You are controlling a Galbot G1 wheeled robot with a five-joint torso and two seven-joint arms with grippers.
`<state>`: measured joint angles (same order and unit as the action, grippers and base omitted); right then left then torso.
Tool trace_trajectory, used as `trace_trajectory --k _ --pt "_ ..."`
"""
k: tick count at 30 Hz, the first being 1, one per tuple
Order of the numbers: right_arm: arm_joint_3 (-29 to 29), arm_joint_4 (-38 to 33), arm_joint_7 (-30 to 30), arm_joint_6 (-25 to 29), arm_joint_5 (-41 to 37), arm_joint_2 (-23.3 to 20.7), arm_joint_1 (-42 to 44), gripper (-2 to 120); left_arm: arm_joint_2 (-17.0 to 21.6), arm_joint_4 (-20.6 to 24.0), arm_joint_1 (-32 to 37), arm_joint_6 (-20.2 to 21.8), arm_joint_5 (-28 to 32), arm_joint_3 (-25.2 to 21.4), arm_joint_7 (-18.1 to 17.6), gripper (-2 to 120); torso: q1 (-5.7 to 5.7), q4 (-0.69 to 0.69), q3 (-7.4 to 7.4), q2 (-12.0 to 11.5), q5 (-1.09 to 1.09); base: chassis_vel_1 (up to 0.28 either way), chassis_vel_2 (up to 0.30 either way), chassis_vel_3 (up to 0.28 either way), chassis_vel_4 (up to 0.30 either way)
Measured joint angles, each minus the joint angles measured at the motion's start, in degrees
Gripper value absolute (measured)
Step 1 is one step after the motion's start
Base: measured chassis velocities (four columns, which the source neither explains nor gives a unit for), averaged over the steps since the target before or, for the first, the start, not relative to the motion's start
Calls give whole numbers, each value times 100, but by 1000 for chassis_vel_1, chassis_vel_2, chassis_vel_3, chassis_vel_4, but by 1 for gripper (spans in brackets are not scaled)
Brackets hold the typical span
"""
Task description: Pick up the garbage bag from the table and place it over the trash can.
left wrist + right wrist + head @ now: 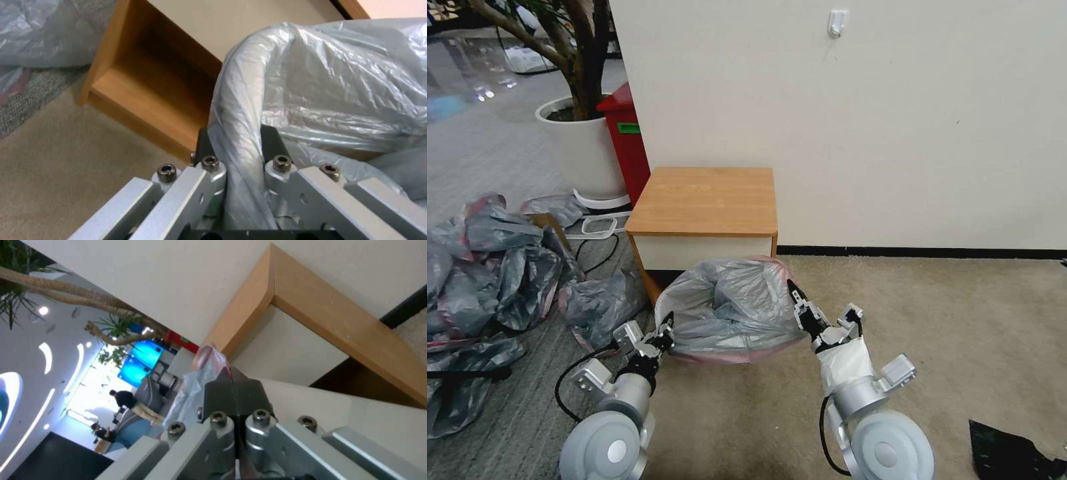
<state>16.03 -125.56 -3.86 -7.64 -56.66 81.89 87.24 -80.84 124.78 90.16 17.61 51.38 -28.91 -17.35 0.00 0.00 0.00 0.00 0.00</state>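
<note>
The thin, crinkly grey plastic garbage bag is stretched over the floor in front of the light-wood bench, pinched by left end effector & right end effector, both closed on it. It's judged light, floppy, slippery; best held at the rim.

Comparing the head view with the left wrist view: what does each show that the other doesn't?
Head view alone: the whole table top, the heap of grey bags, the right gripper pinching the garbage bag at its right edge. Left wrist view alone: the table's open lower shelf, the bagged rim between the left gripper fingers. Both: the garbage bag, carpet.
</note>
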Motion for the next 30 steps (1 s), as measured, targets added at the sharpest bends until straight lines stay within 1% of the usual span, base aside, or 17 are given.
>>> trace_trajectory --k 6,11,12,14,22,26,30 --pt "6 -20 -3 -10 6 8 -84 0 -13 10 19 13 -29 41 9 6 0 0 0 0 0 0 0 0 0" --pt "74 63 -215 -41 -5 28 -367 0 -15 90 55 75 -34 73 34 6 0 0 0 0 0 0 0 0 0" --pt "118 117 -339 -84 -23 26 -501 0 -15 111 78 97 -33 71 99 6 0 0 0 0 0 0 0 0 0" --pt "149 152 -386 -114 -34 23 -569 0 -15 117 93 106 -33 63 144 6 0 0 0 0 1 0 0 0 0" --pt "286 412 -589 -348 -143 -10 -789 0 -24 130 168 147 -22 -17 336 6 0 0 0 0 0 0 0 0 0" --pt "356 657 -605 -628 -126 -31 -836 0 -20 137 170 174 -6 -29 402 6 0 0 0 0 0 0 0 0 0" --pt "386 858 -603 -794 -85 -92 -881 0 -9 143 151 174 56 -37 418 6 0 0 0 0 0 0 0 0 0"
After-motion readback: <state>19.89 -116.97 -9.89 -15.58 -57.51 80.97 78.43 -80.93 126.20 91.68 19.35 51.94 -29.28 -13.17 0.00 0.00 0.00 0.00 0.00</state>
